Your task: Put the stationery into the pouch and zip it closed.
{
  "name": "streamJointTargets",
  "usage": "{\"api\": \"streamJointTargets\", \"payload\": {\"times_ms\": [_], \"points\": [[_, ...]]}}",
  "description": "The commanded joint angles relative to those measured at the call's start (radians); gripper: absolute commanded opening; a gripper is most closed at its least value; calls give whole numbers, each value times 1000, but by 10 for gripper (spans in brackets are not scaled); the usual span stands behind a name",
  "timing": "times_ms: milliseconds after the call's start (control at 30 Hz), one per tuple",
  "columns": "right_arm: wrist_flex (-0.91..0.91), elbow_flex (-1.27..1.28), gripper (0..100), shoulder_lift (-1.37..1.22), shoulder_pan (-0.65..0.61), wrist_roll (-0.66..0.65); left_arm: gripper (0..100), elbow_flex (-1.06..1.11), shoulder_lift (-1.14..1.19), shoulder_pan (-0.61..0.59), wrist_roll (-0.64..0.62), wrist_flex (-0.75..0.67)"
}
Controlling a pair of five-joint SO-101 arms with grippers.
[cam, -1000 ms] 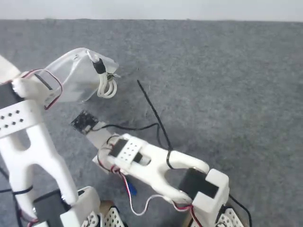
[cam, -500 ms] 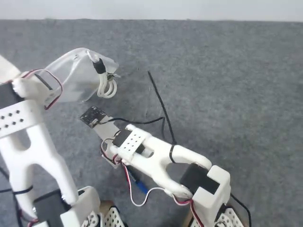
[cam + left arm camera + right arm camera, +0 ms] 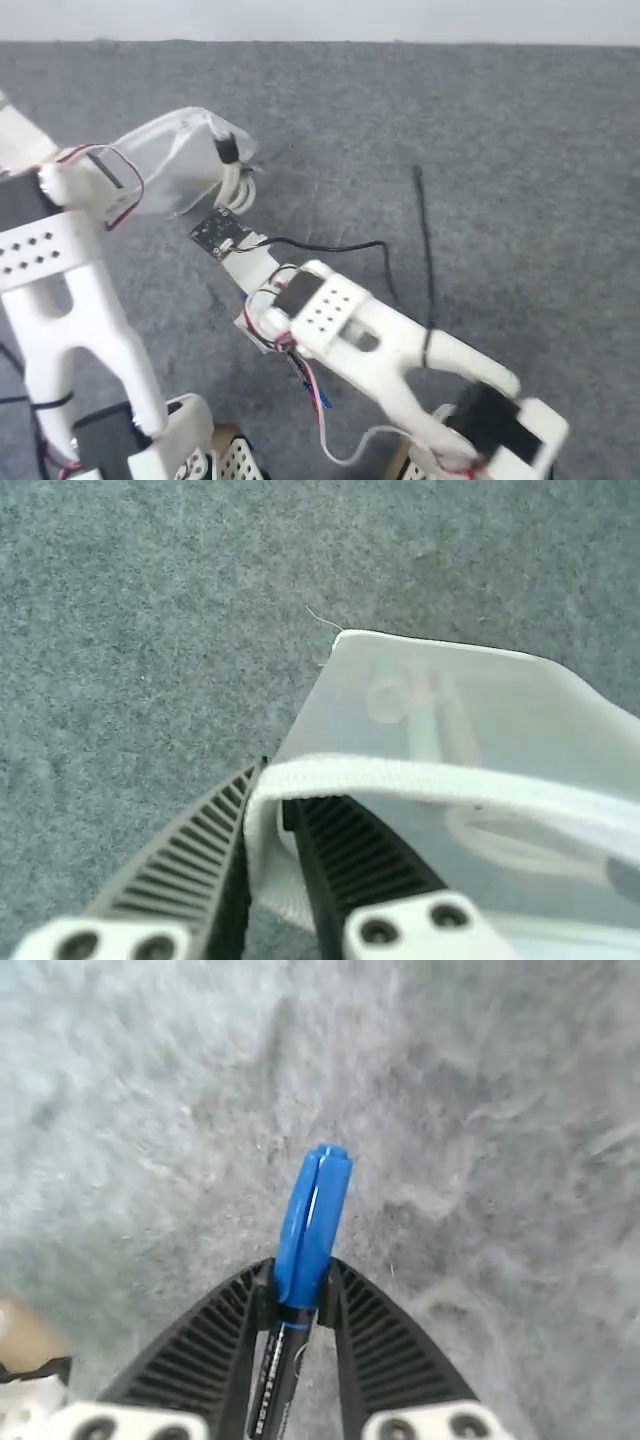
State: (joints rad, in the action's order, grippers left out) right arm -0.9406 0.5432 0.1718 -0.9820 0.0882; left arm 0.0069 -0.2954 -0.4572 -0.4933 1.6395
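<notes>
**deskbot_fan:** So what were your two pincers up to at that moment?

**me:** My left pincer [image 3: 265,820] was clamped on the see-through whitish plastic pouch [image 3: 470,730], with both ribbed fingers [image 3: 345,845] squeezing the thick white band along its edge. The rest of the pouch spread out ahead of the fingertips and off to one side. A few pale shapes showed through its wall, but I couldn't tell what they were.

**deskbot_fan:** And the other one?

**me:** The right pincer [image 3: 300,1282] was pinched tight on a blue-capped marker pen [image 3: 312,1215]. The dark barrel sat down between the fingers, and the blue cap poked straight out past the tips, over the grey carpet [image 3: 480,1110].

**deskbot_fan:** Was the marker anywhere near the pouch?

**me:** Honestly, not touching. From above, the pouch [image 3: 175,165] was up off the carpet in my left arm's grip, with some white loops [image 3: 232,190] dangling at the end nearest my right arm. The marker was in the right pincer, outside the pouch.
</notes>
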Motion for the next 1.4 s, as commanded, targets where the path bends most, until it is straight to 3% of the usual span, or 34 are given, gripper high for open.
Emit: {"api": "streamJointTargets", "payload": {"times_ms": [0, 300, 933, 1367], "points": [[84, 63, 6, 183, 19, -11, 11, -24, -6, 52, 5, 14], [503, 374, 6, 484, 117, -35, 11, -38, -8, 224, 8, 18], [564, 497, 6, 868, 122, -78, 11, -81, -8, 267, 9, 77], [983, 563, 6, 898, 166, -87, 11, -64, 0, 267, 8, 71]]}}
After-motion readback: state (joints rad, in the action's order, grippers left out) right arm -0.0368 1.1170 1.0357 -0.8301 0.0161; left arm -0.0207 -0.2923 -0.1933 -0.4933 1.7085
